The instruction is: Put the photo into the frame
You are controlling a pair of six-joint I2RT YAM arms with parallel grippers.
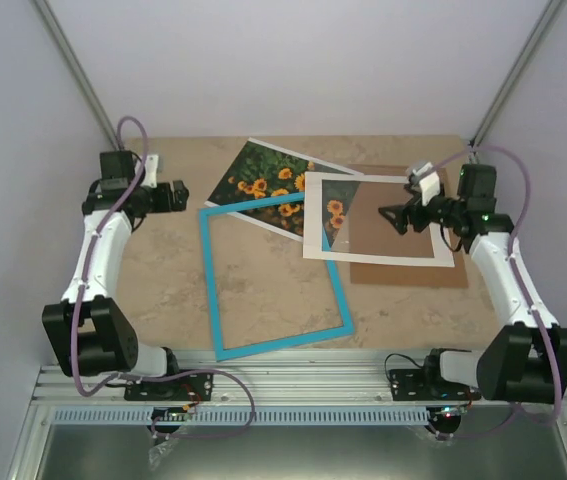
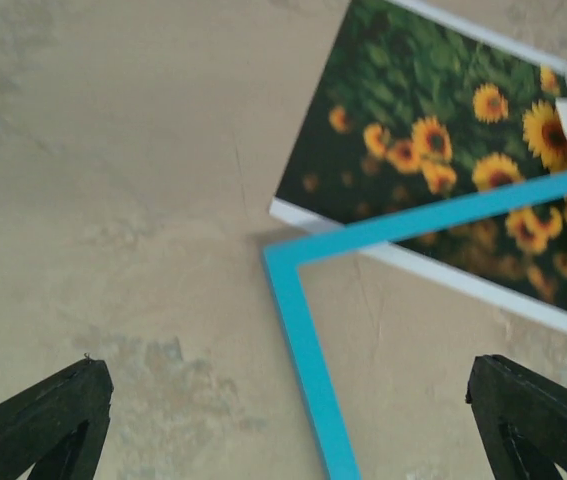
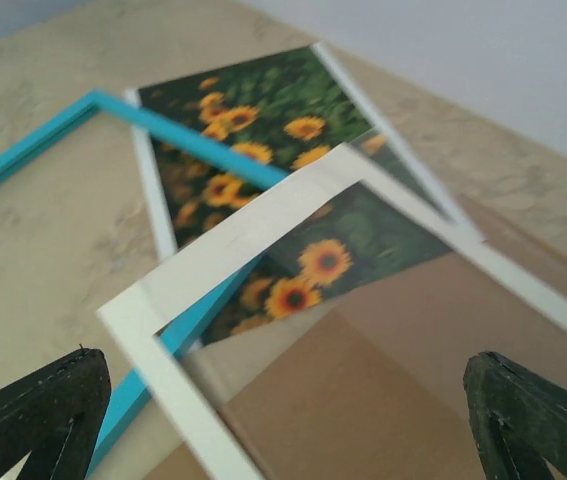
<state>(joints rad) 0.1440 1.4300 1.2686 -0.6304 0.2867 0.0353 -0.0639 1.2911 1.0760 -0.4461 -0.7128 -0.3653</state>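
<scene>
Nothing held yet. Jaws spread wide on both the left gripper [image 1: 176, 195] and the right gripper [image 1: 391, 216], touching nothing.

Look for the photo [image 1: 261, 180] at 12 o'clock on the table [image 1: 163, 290], flat and skewed. Pinned twice: along its near edge by the top bar of the frame [image 1: 210, 290], and at its 3 o'clock end by the left side of the mat [image 1: 378, 258]. Look for the frame at table centre, blue face up, with its 1 o'clock corner tucked beneath the mat. At 3 o'clock, under the mat, the board [image 1: 408, 273].

Judged as the opening step: free the photo before anything else.
- Clear the mat first, off toward 3 o'clock, using the right gripper now hovering over the mat's opening.
- Take the mat by a rail well apart from photo and frame, to avoid dragging either along.
- Then draw the photo out toward 11 o'clock with the left gripper, now just at 9 o'clock of the photo's left corner.
- Pinch only the white margin, and come in low and flat. Probably little to catch on thin paper lying on a hard top.

Plenty of bare table at 9 and 6 o'clock. Less at 12, near the back wall. Crowded at 3. Mind the frame's thin bars when sweeping fingers across.
</scene>
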